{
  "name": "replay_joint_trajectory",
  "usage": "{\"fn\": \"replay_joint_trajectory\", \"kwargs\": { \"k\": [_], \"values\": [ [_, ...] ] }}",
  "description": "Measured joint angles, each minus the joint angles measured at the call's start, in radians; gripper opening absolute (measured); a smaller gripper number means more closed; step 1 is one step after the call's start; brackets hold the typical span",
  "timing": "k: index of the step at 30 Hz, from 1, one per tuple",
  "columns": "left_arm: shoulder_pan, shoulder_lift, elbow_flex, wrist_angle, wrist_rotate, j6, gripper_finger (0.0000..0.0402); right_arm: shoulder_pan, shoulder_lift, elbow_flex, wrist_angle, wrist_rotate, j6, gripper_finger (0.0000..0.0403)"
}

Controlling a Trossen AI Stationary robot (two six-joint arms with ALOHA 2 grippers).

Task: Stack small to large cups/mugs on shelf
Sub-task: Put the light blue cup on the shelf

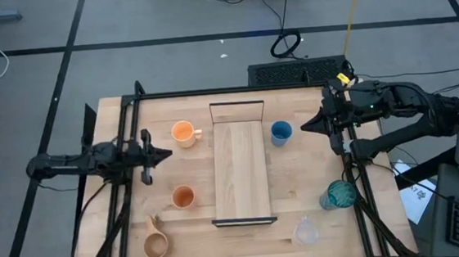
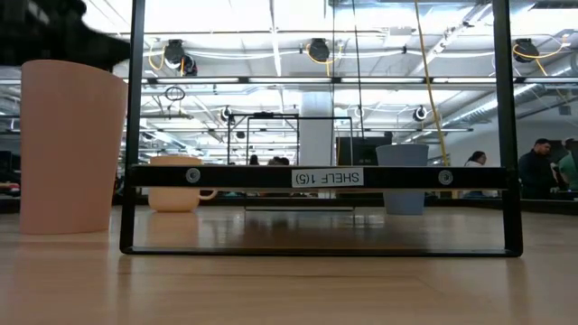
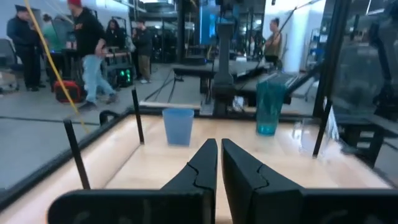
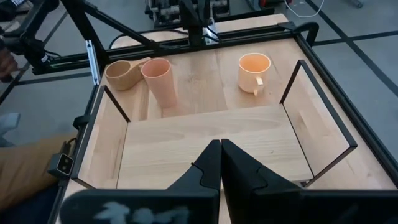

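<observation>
I've got the left tool (image 1: 166, 154) hovering at centre-left of the high view, fingers pinched nearly together, nothing in them. In its wrist cam the two dark fingers (image 3: 202, 171) sit almost touching w/ just a thin gap.

Right tool (image 1: 305, 126) is at centre-right, fully closed, empty; its wrist cam shows the fingertips (image 4: 211, 165) pressed together above the shelf board.

The shelf (image 1: 241, 173) lies in the middle of the bench (image 1: 123, 235), long axis running top to bottom of frame, black frame ends at each short side. No cup on it.

Left of the shelf: orange handled mug (image 1: 183, 133) up near the top end, just right of the left tool; small orange cup (image 1: 183, 197) lower down; tan wooden handled mug (image 1: 156, 243) at lower left.

Right of the shelf: blue cup (image 1: 281, 132) near the top end, betw. shelf and right tool; teal tumbler (image 1: 341, 194) at lower right; clear cup (image 1: 305, 232) near the bottom edge, close to the shelf's lower right corner.

All six stand upright on the bench, well apart.
</observation>
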Motion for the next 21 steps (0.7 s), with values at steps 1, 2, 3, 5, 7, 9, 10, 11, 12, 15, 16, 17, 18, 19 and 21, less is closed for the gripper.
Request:
{"fn": "replay_joint_trajectory", "kwargs": {
  "k": [1, 2, 3, 5, 7, 9, 10, 11, 12, 15, 16, 17, 18, 19, 21],
  "values": [
    [0.0, 0.02, 0.035, -0.025, 0.0, 0.008, 0.0026, 0.0, 0.0, 0.0, 0.0, 0.0, 0.0, 0.0],
    [0.0, 0.044, 0.073, -0.051, 0.0, 0.015, 0.0026, 0.0, 0.0, 0.0, 0.0, 0.0, 0.0, 0.0],
    [0.0, 0.068, 0.114, -0.084, 0.0, 0.021, 0.0026, 0.0, 0.0, 0.0, 0.0, 0.0, 0.0, 0.0],
    [0.0, 0.123, 0.201, -0.149, 0.0, 0.024, 0.0026, 0.0, 0.0, 0.0, 0.0, 0.0, 0.0, 0.0],
    [0.0, 0.182, 0.289, -0.204, 0.0, 0.027, 0.0026, 0.0, 0.0, 0.0, 0.0, 0.0, 0.0, 0.0],
    [0.0, 0.241, 0.382, -0.251, 0.0, 0.027, 0.0026, 0.0, 0.0, 0.0, 0.0, 0.0, -0.006, 0.0],
    [-0.001, 0.27, 0.428, -0.276, 0.0, 0.036, 0.0026, 0.0, 0.0, 0.0, 0.0, 0.0, -0.013, 0.0],
    [-0.004, 0.298, 0.474, -0.298, 0.0, 0.049, 0.0026, 0.0, 0.0, 0.0, 0.0, 0.0, -0.019, 0.0],
    [-0.007, 0.326, 0.52, -0.321, 0.0, 0.062, 0.0026, 0.0, 0.0, 0.0, 0.0, 0.0, -0.024, 0.0],
    [-0.016, 0.408, 0.66, -0.388, 0.0, 0.096, 0.0026, 0.0, 0.0, 0.0, 0.0, 0.0, -0.027, 0.0],
    [-0.019, 0.433, 0.705, -0.407, 0.0, 0.105, 0.0026, 0.0, 0.0, 0.0, 0.0, 0.0, -0.027, 0.0],
    [-0.022, 0.457, 0.749, -0.428, -0.001, 0.111, 0.0026, 0.0, 0.0, 0.0, 0.0, 0.0, -0.027, 0.0],
    [-0.023, 0.481, 0.791, -0.453, -0.001, 0.114, 0.0026, 0.0, 0.0, 0.0, 0.0, 0.0, -0.027, 0.0],
    [-0.023, 0.503, 0.833, -0.476, 0.0, 0.114, 0.0026, 0.0, 0.0, 0.0, 0.0, 0.0, -0.027, 0.0],
    [-0.023, 0.552, 0.918, -0.532, -0.001, 0.114, 0.0026, 0.0, 0.0, -0.001, 0.0, 0.0, -0.027, 0.0]
  ]
}}
